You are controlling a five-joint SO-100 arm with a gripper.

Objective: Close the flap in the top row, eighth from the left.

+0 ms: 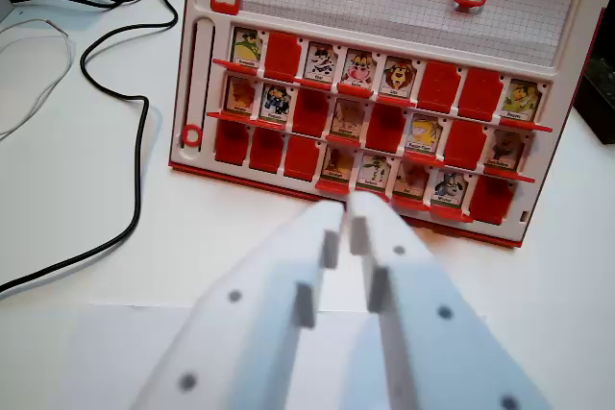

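Black cable (135, 156) loops over the white desk (67, 237), wrist view's left. Red game board (197, 74) has three rows of eight flaps. Top row, left to right: one up, one down, three up, two down, then the eighth flap (522, 98) standing upright at the row's right end. That makes five up, three down. Lower rows look like nine up, seven down, though blurred. White claw (346, 228) is before the bottom row, tips nearly together, empty.
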